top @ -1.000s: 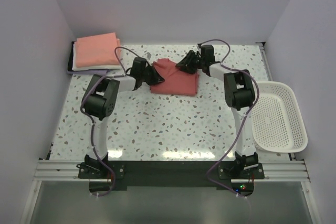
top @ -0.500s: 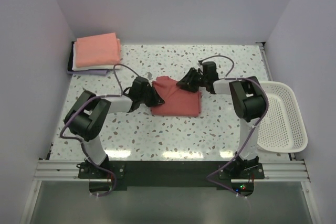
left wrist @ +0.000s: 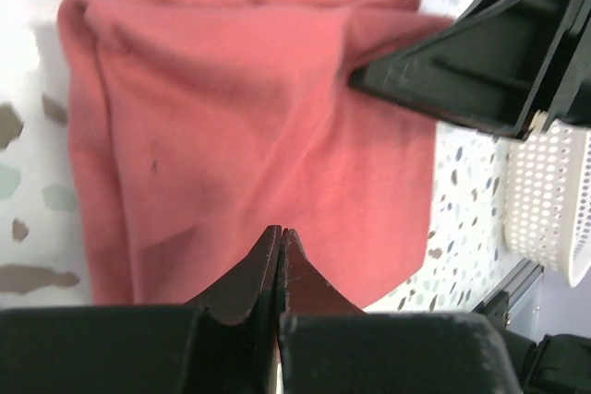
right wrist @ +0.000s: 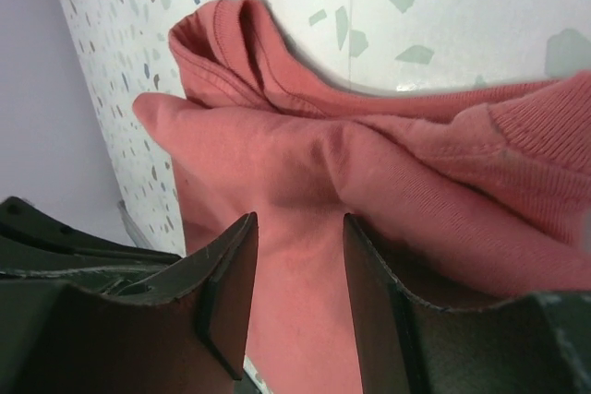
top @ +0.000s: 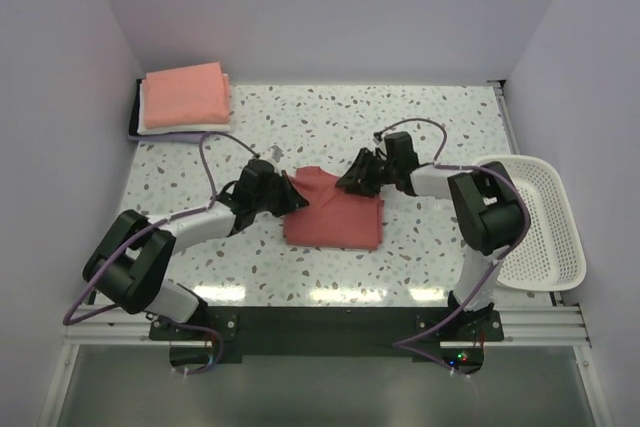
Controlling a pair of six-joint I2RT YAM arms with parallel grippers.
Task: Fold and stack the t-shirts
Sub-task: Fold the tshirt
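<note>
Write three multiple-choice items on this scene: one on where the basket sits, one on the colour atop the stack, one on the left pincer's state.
1. The basket sits:
A. at the table's right edge
B. in the far-left corner
C. between the arm bases

2. The top shirt of the stack is:
A. green
B. salmon-pink
C. black

3. The left pincer is:
A. wide open
B. out of view
C. shut

Key:
1 A, it lies along the right edge.
2 B, pink cloth tops the pile.
3 C, the left wrist view shows its jaws pressed together over the red shirt.
</note>
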